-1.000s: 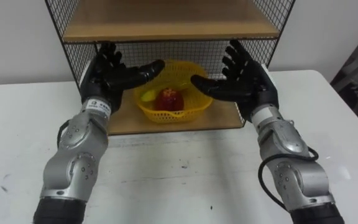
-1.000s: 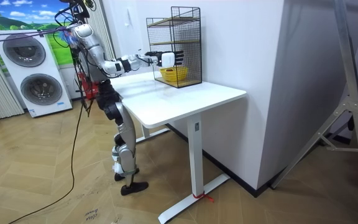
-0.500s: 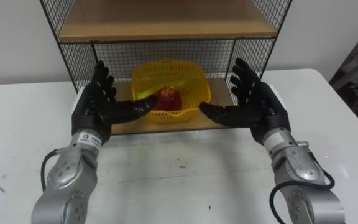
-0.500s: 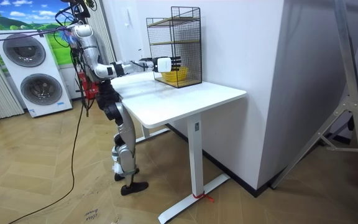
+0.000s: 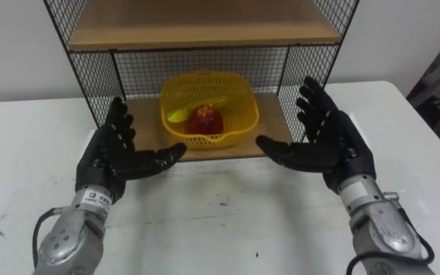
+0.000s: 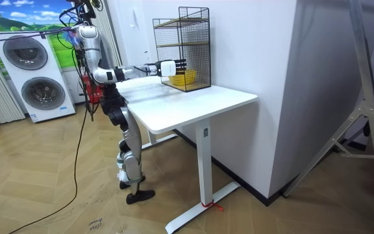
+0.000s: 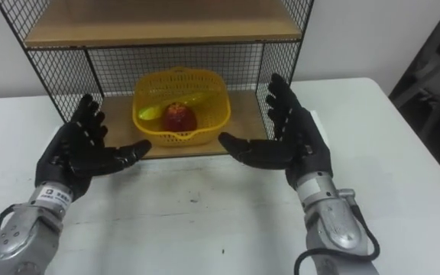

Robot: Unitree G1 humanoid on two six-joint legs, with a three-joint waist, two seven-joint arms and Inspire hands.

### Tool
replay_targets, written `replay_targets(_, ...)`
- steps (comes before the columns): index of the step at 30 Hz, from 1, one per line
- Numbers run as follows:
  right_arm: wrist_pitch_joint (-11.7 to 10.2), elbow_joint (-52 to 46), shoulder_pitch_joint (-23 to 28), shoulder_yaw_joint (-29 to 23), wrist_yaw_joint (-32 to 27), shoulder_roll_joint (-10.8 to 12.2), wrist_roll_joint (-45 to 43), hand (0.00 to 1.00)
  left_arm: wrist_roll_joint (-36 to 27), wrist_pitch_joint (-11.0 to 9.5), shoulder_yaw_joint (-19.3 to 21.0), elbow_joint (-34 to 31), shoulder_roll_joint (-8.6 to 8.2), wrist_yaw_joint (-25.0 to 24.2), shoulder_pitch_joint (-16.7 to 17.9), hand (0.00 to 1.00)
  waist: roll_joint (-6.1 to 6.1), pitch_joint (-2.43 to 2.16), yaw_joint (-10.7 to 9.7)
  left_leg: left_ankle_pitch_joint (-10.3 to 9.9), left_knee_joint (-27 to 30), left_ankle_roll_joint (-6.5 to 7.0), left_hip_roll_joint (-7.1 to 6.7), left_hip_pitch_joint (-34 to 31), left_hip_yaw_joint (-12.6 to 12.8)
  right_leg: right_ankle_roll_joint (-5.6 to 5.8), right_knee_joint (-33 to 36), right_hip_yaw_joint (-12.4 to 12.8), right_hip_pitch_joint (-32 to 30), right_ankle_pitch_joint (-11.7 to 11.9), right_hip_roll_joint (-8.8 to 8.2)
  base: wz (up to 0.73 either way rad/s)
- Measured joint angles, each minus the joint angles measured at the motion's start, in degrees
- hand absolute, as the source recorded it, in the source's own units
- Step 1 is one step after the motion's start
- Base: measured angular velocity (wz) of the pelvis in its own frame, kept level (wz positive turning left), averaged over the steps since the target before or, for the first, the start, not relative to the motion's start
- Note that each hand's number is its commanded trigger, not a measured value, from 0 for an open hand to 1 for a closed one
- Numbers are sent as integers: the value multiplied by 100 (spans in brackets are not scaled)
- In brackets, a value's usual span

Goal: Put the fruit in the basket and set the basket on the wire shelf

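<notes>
A yellow mesh basket [image 5: 208,107] [image 7: 180,105] stands on the lower wooden board of the wire shelf [image 5: 98,72], holding a red apple [image 5: 206,121] and a yellow-green fruit [image 5: 178,116]. My left hand [image 5: 113,156] is open just in front of the shelf, to the basket's left, palm facing inward. My right hand [image 5: 331,141] is open to the basket's right, in front of the shelf, mirroring it. Neither hand touches the basket. In the room view I stand at the white table's end with both arms stretched toward the shelf [image 6: 182,49].
The wire shelf stands at the back of the white table [image 5: 228,221] against the wall, with an upper wooden board [image 5: 205,27] above the basket. Washing machines [image 6: 34,88] stand behind me in the room view.
Both hands have drawn back out of the shelf toward me and away from the basket, which stays on the lower board.
</notes>
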Motion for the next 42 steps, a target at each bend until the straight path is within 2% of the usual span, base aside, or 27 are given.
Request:
replay_targets(6, -32, -182, 489, -257, 38, -69, 111, 0, -63, -1, 58, -228, 48, -264, 460, 0, 9, -12, 2, -2, -4, -4, 4, -9, -19, 0, -1, -19, 21, 0, -29, 1)
replay_targets(8, -128, -324, 707, -374, 52, -68, 137, 0, -223, -5, 190, -524, 85, -353, 652, 0, 31, 2, 7, -3, 1, -6, 3, -27, -30, 0, -3, -15, 8, -1, -27, 0)
replay_targets(9, -169, -338, 766, -470, 53, -72, 139, 0, -267, -75, 280, -680, 135, -375, 774, 0, 61, 15, -2, -3, 3, -6, 3, -29, -29, 0, -6, -18, 7, 0, -29, 0)
replay_targets(11, -174, -338, 826, -657, 48, -75, 123, 0, -351, -167, 395, -760, 200, -415, 858, 0, 114, 7, 7, -4, 1, -6, 2, -29, -25, 1, -4, -16, 2, -1, -31, 0)
replay_targets(12, -174, -352, 852, -772, 48, -76, 86, 0, -355, -170, 498, -795, 197, -461, 886, 0, 154, -18, 9, -3, -1, -6, 2, -27, -24, 1, -4, -15, 2, -1, -29, 0)
replay_targets(15, -189, -539, 991, -951, 26, -85, -28, 0, -355, -226, 658, -954, 199, -570, 1015, 0, 218, -42, 4, 3, -14, -15, 2, -9, -25, -5, -4, -23, 14, -6, -22, 0)
replay_targets(17, -323, -584, 1099, -1024, 0, -86, -118, 0, -353, -256, 717, -1067, 200, -576, 1118, 0, 220, -42, 2, 7, -25, -23, 3, -1, -24, -20, -1, -20, 15, -17, -25, 0)
replay_targets(19, -346, -651, 1148, -1101, -171, -88, -188, 0, -354, -257, 879, -1156, 201, -572, 1145, 0, 226, -36, 14, 11, -25, -30, 2, -21, -22, -29, -3, -18, -4, -39, -27, 0)
replay_targets(22, -359, -1029, 1157, -1428, -450, -113, -122, 0, -508, -259, 1247, -1467, 342, -565, 1227, 0, 245, -22, 24, 8, -31, -41, 2, -34, -18, -36, 8, 2, -50, -77, -23, 0)
replay_targets(25, -534, -1469, 1105, -1985, -974, -140, -124, 0, -552, -361, 1785, -1904, 400, -447, 1230, 0, 275, 6, 31, 22, -32, -55, 3, -93, -73, -44, 0, -37, -62, -65, -15, 9)
replay_targets(27, -776, -1755, 1164, -2520, -1579, -236, -107, 0, -729, -717, 2586, -2274, 412, -58, 1232, 0, 284, 15, 47, 33, -43, -72, 4, -119, -105, -46, 8, -57, -116, -66, -13, 5)
replay_targets(28, -823, -1822, 1170, -2660, -1765, -268, -105, 0, -826, -839, 2795, -2321, 424, 81, 1232, 0, 293, 20, 52, 33, -44, -73, 4, -122, -109, -50, 13, -52, -122, -70, -11, 0)
replay_targets(30, -1086, -1945, 1136, -3188, -2578, -480, -104, 0, -1008, -1234, 3542, -2422, 517, 839, 1209, 0, 315, 27, 69, 34, -54, -76, 0, -116, -120, -51, 17, -35, -123, -88, -7, 0)
replay_targets(31, -1159, -1945, 1138, -3339, -2782, -535, -113, 0, -998, -1318, 3726, -2426, 551, 1052, 1205, 0, 321, 23, 71, 35, -53, -78, 0, -114, -120, -55, 24, -41, -131, -95, -9, 0)
replay_targets(32, -1260, -1952, 1147, -3631, -3146, -630, -118, 0, -1003, -1433, 4073, -2430, 656, 1479, 1219, 0, 294, 20, 102, 34, -53, -80, -7, -139, -124, -55, 56, -59, -185, -135, -23, 0)
replay_targets(33, -1315, -1963, 1173, -3952, -3522, -705, -140, 0, -1016, -1488, 4514, -2429, 778, 1863, 1233, 0, 273, -25, 176, 26, -49, -91, -16, -166, -122, -61, 156, -61, -244, -202, -34, 0)
replay_targets(34, -1348, -1965, 1185, -4121, -3696, -736, -147, 0, -1018, -1516, 4748, -2428, 850, 2068, 1236, 0, 255, -37, 196, 24, -46, -95, -17, -178, -121, -67, 192, -61, -262, -219, -38, 0)
replay_targets(35, -1427, -1966, 1199, -4455, -4055, -826, -140, 0, -1017, -1652, 5203, -2381, 991, 2500, 1235, 0, 221, -47, 210, 25, -43, -106, -16, -189, -123, -82, 246, -75, -321, -245, -42, 5)
replay_targets(36, -1488, -1950, 1258, -4816, -4398, -1014, -89, 0, -1047, -1830, 5627, -2202, 1152, 2929, 1281, 0, 209, -56, 251, 28, -40, -111, -21, -200, -133, -92, 299, -78, -355, -277, -59, 6)
replay_targets(37, -1534, -1916, 1304, -5024, -4551, -1129, -25, 0, -1124, -1882, 5814, -2118, 1243, 3148, 1286, 0, 204, -54, 275, 27, -34, -113, -24, -202, -141, -96, 328, -99, -367, -298, -72, 11)
replay_targets(38, -1622, -1846, 1433, -5397, -4868, -1295, 210, 0, -1349, -1955, 6124, -1984, 1399, 3576, 1324, 0, 192, -56, 314, 28, -26, -118, -25, -211, -164, -105, 331, -148, -363, -312, -88, 13)
replay_targets(39, -1689, -1734, 1489, -5744, -5176, -1399, 492, 0, -1540, -2050, 6452, -1753, 1540, 3943, 1444, 0, 156, -65, 337, 29, -10, -127, -40, -250, -210, -95, 365, -180, -391, -366, -106, 17)
replay_targets(40, -1727, -1603, 1489, -5942, -5306, -1451, 630, 0, -1641, -2080, 6627, -1603, 1619, 4109, 1481, 0, 142, -69, 326, 21, 26, -134, -47, -294, -230, -94, 425, -192, -435, -400, -120, 21)
replay_targets(41, -1754, -1271, 1533, -6314, -5579, -1566, 961, 0, -1949, -2135, 6895, -1239, 1772, 4424, 1522, 0, 100, -91, 324, 16, 55, -136, -75, -350, -282, -95, 519, -190, -510, -456, -141, 23)
replay_targets(42, -1778, -850, 1523, -6585, -5859, -1712, 1329, 0, -2243, -2188, 7088, -729, 1925, 4712, 1637, 0, 97, -95, 340, 16, 58, -137, -82, -361, -311, -95, 524, -206, -513, -466, -143, 17)
